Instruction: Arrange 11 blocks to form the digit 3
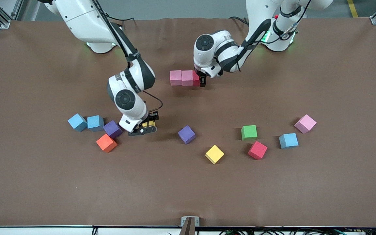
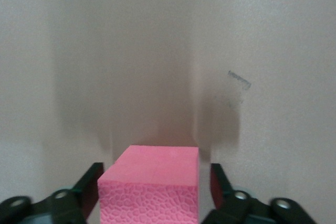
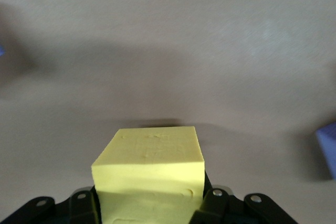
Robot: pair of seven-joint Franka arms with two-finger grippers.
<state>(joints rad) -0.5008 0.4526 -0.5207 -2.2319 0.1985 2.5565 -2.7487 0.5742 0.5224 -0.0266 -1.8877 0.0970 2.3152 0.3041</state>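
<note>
Fingers of the left gripper (image 1: 202,80) stand apart around a red block (image 1: 195,78) ending a pink row mid-tabletop, while the right gripper (image 1: 146,125) clamps a yellow block (image 3: 149,169).

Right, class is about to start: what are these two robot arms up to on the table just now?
They are laying out coloured blocks. The left hand sits around a red block, fingers apart from its sides, at the end of a short row with two pink blocks. The right hand is shut on a yellow block, low near the purple block and orange block. Other blocks lie scattered nearer the front camera.
</note>
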